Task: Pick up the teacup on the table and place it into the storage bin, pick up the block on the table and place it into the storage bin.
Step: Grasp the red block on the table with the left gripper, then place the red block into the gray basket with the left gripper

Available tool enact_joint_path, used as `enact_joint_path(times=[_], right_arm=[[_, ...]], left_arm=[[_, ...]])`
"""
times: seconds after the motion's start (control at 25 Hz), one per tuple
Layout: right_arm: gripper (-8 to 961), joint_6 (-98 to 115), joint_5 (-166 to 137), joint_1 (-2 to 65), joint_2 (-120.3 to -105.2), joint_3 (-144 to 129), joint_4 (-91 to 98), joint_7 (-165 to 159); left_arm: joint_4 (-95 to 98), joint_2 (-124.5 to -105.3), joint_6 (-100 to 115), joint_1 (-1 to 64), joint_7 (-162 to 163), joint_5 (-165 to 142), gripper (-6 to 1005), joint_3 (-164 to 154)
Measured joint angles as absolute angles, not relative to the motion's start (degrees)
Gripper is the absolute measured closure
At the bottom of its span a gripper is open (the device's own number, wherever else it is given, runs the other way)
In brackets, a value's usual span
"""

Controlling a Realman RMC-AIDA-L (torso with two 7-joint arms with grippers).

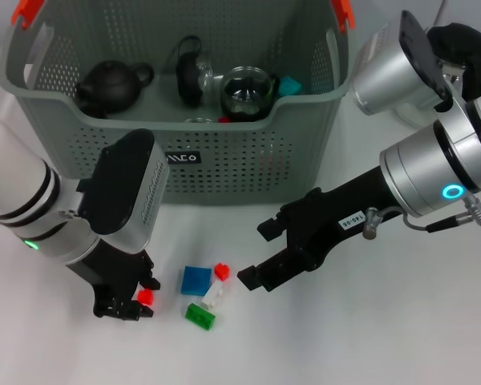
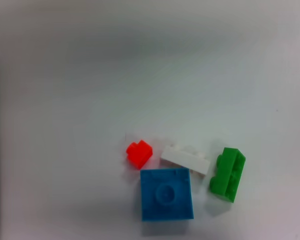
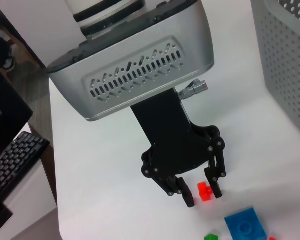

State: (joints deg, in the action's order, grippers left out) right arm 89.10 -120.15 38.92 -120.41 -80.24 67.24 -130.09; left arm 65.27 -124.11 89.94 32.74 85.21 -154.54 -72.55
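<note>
The storage bin (image 1: 248, 164) fills the 12 o'clock stretch of the head view, its near wall facing both arms so either can lift over the rim. Inside it lie a dark teapot (image 1: 111, 86), a black item too unclear to name, a glass teacup (image 1: 248, 94) and a teal block (image 1: 289, 85). So the cup step looks done, and some blocks are already stowed.

The left gripper (image 1: 141, 298) sits low at 7 o'clock, its jaws closing around a small red block (image 1: 146, 296). The right wrist view confirms this, showing that block (image 3: 204, 191) on the table between the still-open fingertips. It is about to be grasped for the carry to the bin.

The right gripper (image 1: 266, 250) hovers at 5 o'clock with jaws released and holding nothing, pointing toward the loose pile as if waiting its turn.

That pile lies near 6 o'clock between the two grippers: a blue block (image 2: 166, 194), then a green block (image 2: 228, 173), a white block (image 2: 185, 158) and a second red block (image 2: 139, 154), all close together.

The table is plain white and matte. In the right wrist view a keyboard (image 3: 15, 167) sits on a lower desk beyond the table's edge.
</note>
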Motion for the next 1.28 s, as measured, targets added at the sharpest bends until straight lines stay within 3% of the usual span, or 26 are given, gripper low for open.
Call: enact_joint_path(times=[0.4,0.84,1.28], right_arm=[[24,89.3,-120.1,38.6,-120.41,-80.2,67.2,-129.3],[24,89.6,-119.0,37.9,-120.39,-80.2,67.0,-127.5],[24,92.8,-121.1,36.0,-119.90,-77.4,65.7,-125.3]], left_arm=[[64.2,-124.04,90.2,33.6,86.7,-154.6,650,-72.6],[64.7,-123.75,92.7,34.4,89.4,-154.6,847,-71.0],[75.1,-123.28,109.3,34.4,88.6,-141.8,846,-50.9]])
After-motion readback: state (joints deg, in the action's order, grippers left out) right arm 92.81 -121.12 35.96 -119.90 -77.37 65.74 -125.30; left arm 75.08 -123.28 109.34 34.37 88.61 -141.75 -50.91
